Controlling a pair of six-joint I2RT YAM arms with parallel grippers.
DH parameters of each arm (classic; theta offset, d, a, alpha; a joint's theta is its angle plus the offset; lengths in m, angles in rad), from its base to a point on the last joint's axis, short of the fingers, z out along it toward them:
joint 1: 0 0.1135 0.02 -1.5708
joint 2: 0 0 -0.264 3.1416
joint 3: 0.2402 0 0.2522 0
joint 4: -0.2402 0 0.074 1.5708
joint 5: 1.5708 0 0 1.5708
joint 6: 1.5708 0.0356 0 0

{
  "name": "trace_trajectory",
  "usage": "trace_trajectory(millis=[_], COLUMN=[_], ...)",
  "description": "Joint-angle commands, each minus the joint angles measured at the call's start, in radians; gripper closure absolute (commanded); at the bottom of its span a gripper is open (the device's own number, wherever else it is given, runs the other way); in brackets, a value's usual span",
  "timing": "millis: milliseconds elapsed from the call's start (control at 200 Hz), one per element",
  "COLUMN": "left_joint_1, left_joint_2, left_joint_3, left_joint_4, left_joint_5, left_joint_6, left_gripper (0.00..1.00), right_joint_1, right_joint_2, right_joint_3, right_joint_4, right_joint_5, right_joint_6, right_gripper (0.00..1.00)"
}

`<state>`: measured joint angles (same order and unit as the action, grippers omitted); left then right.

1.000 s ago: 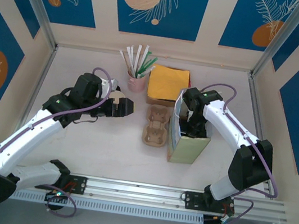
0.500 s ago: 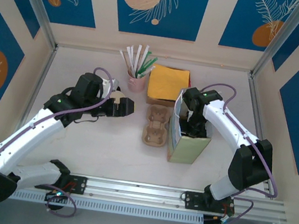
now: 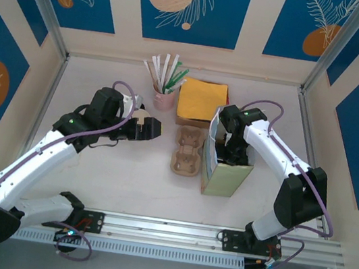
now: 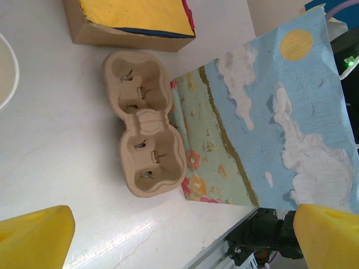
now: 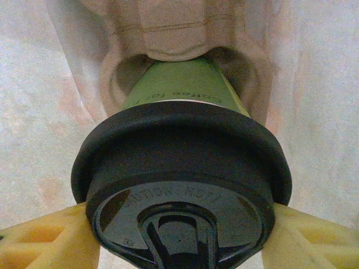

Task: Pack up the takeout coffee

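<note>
Top view, right gripper [image 3: 231,155]: we see it reaching down into the open top of a standing paper bag [image 3: 226,176]. The bag stands just right of an empty cup carrier [image 3: 188,151]. From here we cannot tell how its jaws stand.
Top view, left gripper [image 3: 147,128]: it hangs left of the carrier, well apart from the bag.
Left wrist view, left gripper: its yellow fingers [image 4: 33,235] are spread wide with nothing between them.
Right wrist view, takeout coffee [image 5: 179,84]: the green cup stands upright in a well of a pulp tray [image 5: 179,33] at the bottom of the bag.
Right wrist view, right gripper: its fingers [image 5: 45,241] flank the black lid [image 5: 179,168], one on each side. We cannot tell whether they are pressing on it or just clear of it.
Step in hand: we judge it to be releasing the cup inside the bag.
Doing it well: we would open both fingers evenly until they clear the lid's rim. Then we would lift straight up, staying off the bag walls.
Risk: a finger that catches the rim could pop the lid or tip the cup.
</note>
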<state>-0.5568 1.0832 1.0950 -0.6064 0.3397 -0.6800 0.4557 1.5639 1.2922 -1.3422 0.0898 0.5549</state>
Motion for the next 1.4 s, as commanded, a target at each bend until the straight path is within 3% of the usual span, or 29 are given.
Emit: trace_trajectory(millis=[0,1395], left_joint_1=[0.006,0.005], left_joint_2=[0.0,0.003], left_joint_3=[0.023,0.019], left_joint_4=[0.025,0.028], left_joint_5=[0.024,0.028], left_joint_6=[0.0,0.0], left_gripper=[0.0,0.0], right_joint_1=[-0.003,-0.002], right_joint_2=[0.017,0.018], right_joint_3=[0.002,0.005], right_joint_4=[0.017,0.017], right_joint_5=[0.015,0.021], right_joint_6=[0.005,0.007], right_gripper=[0.33,0.28])
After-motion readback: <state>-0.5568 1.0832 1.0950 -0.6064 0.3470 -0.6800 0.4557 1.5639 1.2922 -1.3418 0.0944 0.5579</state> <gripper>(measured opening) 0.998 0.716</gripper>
